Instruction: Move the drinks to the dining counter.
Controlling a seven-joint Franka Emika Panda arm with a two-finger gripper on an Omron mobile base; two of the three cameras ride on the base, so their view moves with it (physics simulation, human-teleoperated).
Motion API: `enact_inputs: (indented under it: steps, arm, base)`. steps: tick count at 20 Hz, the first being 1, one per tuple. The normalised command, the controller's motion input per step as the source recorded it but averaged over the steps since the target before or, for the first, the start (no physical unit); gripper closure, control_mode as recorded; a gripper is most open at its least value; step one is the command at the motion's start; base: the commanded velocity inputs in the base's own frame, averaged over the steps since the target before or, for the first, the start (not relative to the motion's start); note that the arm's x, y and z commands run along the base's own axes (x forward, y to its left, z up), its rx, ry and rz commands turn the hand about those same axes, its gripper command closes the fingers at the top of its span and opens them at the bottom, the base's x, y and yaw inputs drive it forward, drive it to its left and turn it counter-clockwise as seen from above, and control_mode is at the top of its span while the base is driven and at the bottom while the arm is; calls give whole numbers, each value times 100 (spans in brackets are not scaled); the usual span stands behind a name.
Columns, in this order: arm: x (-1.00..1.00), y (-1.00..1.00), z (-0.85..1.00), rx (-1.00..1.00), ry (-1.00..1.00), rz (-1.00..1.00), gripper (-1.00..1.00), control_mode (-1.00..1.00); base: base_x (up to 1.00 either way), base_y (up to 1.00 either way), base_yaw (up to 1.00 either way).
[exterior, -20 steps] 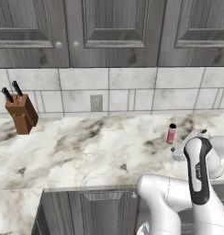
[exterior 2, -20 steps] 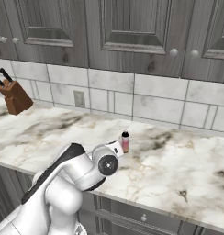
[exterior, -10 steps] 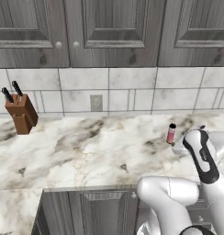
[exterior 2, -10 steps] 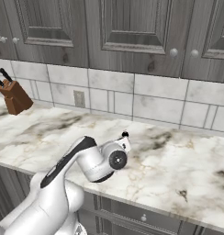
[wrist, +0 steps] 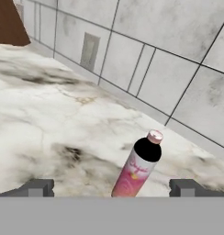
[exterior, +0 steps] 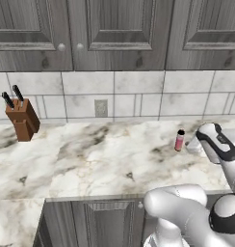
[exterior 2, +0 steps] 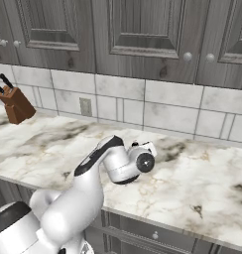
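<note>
Grey panelled cupboards and a tiled wall stand behind a marble table (exterior: 90, 159) that runs along that wall. A knife block (exterior: 22, 118) sits near the table's back edge toward its left end.

The pink bottle (exterior: 179, 140) stands upright near the back edge, toward the right end of the table as seen from the left base view. Its light pink cap is on top, so its long axis is vertical. In the hand view the bottle (wrist: 137, 167) appears tilted because that camera is rolled with the hand.

The gripper (wrist: 111, 188) is level with the bottle's lower body and faces left along the table. Its fingers (wrist: 36, 187) are released and spread wide, holding nothing. The bottle lies directly ahead, between the two fingertips in line but not yet touched by either.

Judgement: the step in hand is the approach to the first drink. The coming move calls for a short advance to the left along the table so that the fingers straddle the bottle's body, then a closure across its vertical axis.
</note>
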Motion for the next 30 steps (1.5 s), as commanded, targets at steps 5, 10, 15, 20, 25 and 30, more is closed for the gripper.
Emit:
enact_inputs:
  steps: [5, 10, 15, 20, 25, 30]
  arm:
    - [25, -9, 0, 2, 0, 0, -100, -100]
    - [18, 0, -2, 2, 0, 0, -100, -100]
    - [21, 0, -10, 0, 0, 0, -100, -100]
    - [16, 0, -18, 0, 0, 0, -100, -100]
    - [19, 0, -15, 0, 0, 0, -100, -100]
    - [20, 0, -13, 0, 0, 0, -100, -100]
  base:
    - [0, 0, 0]
    - [0, 0, 0]
    - [0, 0, 0]
    - [0, 0, 0]
    - [0, 0, 0]
    - [0, 0, 0]
